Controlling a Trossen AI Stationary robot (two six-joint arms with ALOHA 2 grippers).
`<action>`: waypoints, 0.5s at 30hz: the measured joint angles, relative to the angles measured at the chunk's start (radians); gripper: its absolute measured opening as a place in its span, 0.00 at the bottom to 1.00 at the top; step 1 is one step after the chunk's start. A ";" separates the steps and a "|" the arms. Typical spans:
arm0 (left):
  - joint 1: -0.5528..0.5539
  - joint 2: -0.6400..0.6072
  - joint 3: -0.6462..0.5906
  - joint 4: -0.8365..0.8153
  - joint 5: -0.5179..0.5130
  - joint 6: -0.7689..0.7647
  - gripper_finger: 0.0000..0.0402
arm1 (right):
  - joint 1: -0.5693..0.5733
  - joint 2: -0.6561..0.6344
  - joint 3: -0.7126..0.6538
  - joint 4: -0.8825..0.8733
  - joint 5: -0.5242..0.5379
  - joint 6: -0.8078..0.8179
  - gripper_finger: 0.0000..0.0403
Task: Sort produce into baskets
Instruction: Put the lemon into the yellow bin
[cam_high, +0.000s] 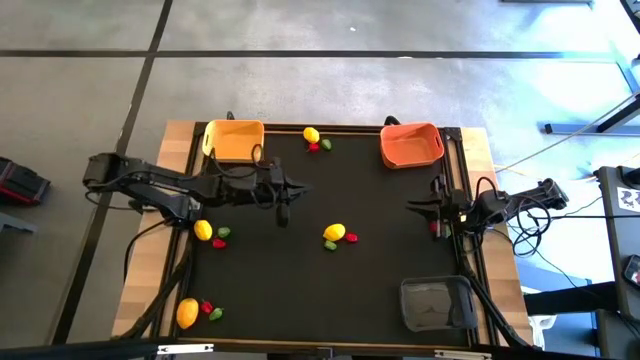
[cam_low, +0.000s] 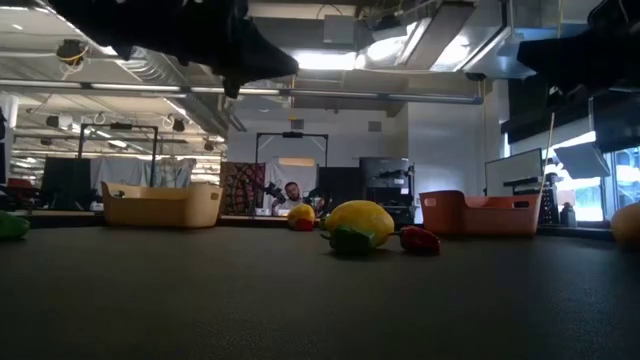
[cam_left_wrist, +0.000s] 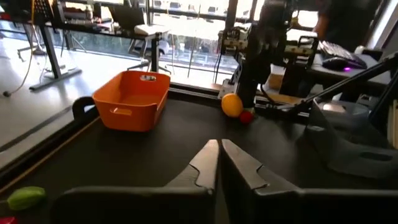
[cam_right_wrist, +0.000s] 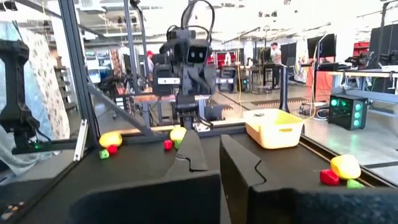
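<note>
I see the left gripper (cam_high: 283, 212) hovering over the table (cam_high: 380, 280) near the yellow-orange basket (cam_high: 234, 140), jaws pinched together, empty. Right gripper (cam_high: 412, 206) waits at the right edge, jaws closed too. Produce sits in five clusters; centre lemon (cam_high: 334, 233) lies untouched, orange-red basket (cam_high: 411, 144) and grey basket (cam_high: 437, 303) hold nothing visible.

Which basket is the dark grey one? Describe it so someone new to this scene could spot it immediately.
Start from the black table seen from above. Two baskets sit at its far edge, a yellow basket and an orange basket. The grey basket stands alone at the near corner on the right arm's side, the only dark, see-through one.
</note>
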 joint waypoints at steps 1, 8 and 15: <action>0.000 0.013 0.008 -0.001 0.000 -0.007 0.07 | 0.000 0.000 0.000 0.008 -0.001 0.000 0.00; 0.000 0.122 0.115 -0.065 0.001 -0.024 0.36 | 0.000 0.000 0.000 0.018 -0.001 -0.004 0.00; -0.006 0.235 0.293 -0.317 0.097 -0.071 0.65 | 0.000 0.000 0.000 0.018 0.012 -0.005 0.00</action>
